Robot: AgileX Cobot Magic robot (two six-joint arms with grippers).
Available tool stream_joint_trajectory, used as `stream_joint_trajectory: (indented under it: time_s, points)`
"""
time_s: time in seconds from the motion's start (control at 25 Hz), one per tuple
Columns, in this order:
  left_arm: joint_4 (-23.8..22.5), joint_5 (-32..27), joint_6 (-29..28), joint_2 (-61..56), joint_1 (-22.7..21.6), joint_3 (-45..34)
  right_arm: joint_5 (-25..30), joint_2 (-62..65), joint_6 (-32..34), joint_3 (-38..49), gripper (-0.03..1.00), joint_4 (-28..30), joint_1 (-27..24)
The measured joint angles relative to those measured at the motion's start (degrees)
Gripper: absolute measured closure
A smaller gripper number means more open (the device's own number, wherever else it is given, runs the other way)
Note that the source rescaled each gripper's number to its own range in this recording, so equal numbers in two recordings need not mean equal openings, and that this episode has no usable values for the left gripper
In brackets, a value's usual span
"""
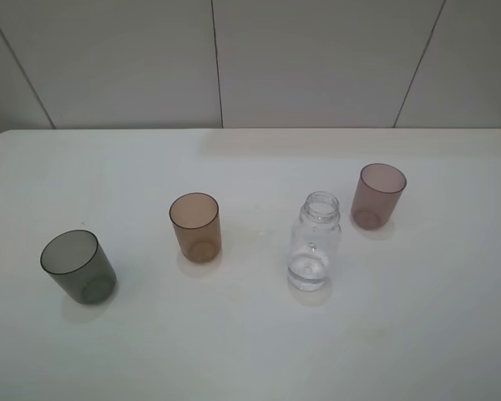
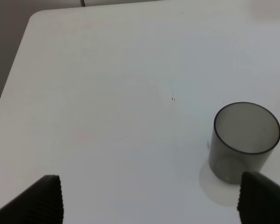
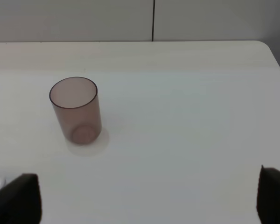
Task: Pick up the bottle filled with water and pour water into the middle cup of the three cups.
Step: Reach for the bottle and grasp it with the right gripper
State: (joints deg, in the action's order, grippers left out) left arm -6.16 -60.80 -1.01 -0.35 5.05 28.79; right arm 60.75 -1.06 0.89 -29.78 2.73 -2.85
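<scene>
**Bottle (image 1: 315,242) waiting, both jaws empty**

On the table (image 1: 250,359) stood, upright and apart, a grey cup (image 1: 78,267), the amber middle cup (image 1: 195,227), the uncapped bottle holding a little water, then a pink cup (image 1: 378,195). The left jaws and right jaws gaped wide, seemingly ready to grasp.

Left fingers (image 2: 39,203): 2, black, matte; fine ribs on 1 pad.
Right fingers (image 3: 16,198): 2, black, blocky, plain ends.
</scene>
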Motion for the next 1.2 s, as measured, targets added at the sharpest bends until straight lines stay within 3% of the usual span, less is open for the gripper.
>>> stream_joint_trajectory:
  time_s: [1.2]
  points:
    - [0.0,0.0,0.0,0.0,0.0,0.0,0.0,0.0,0.0,0.0,-0.03,0.0,0.0]
